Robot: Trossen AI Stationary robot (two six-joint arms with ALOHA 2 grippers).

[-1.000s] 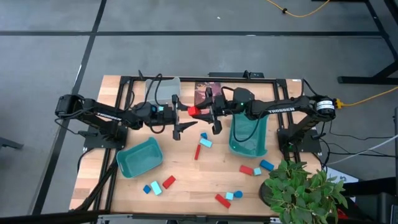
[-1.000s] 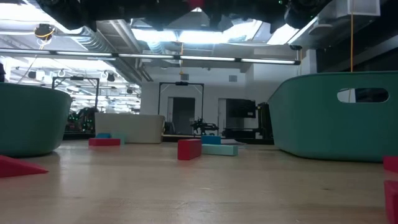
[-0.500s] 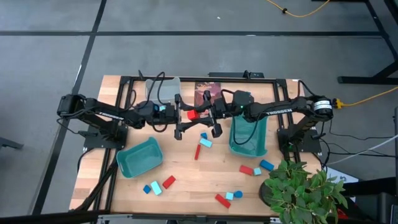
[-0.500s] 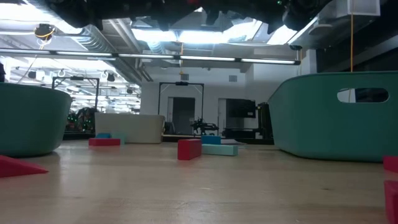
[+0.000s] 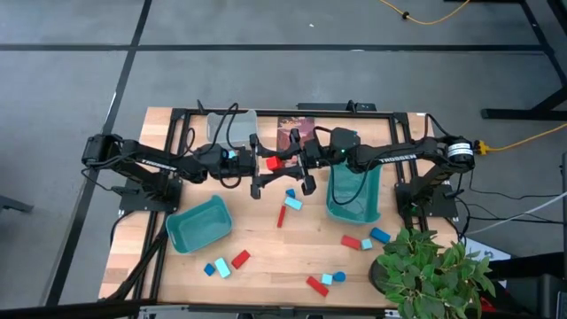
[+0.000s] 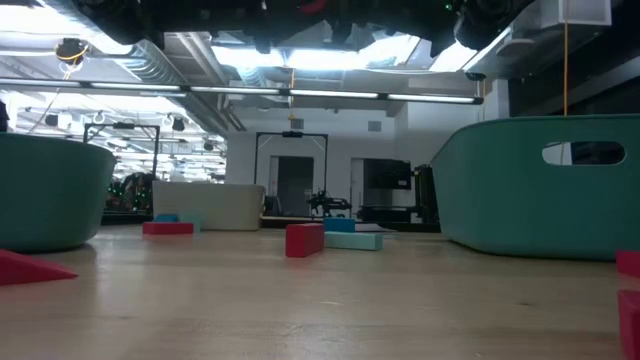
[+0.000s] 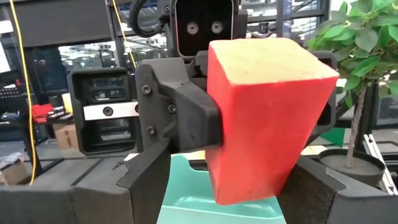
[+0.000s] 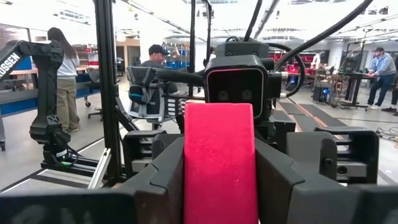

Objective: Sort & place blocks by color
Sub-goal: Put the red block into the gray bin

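Red block [image 5: 274, 163] aloft mid-desk [image 5: 266, 244], long axis running up and down, clamped in right hand [image 5: 292, 164], left hand [image 5: 259, 165] spread wide around its other side, teal bin [image 5: 354, 197] beyond, loose blocks [image 5: 285, 213] below

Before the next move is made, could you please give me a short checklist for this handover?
1. Right gripper shut on the red block: ok.
2. Left gripper open: ok.
3. Block sits between the left gripper's fingers: ok, judging by the left wrist view.
4. Left fingers already touching the block: cannot tell.
5. Both grippers well above the table: ok.
6. Which bin takes red: cannot tell.
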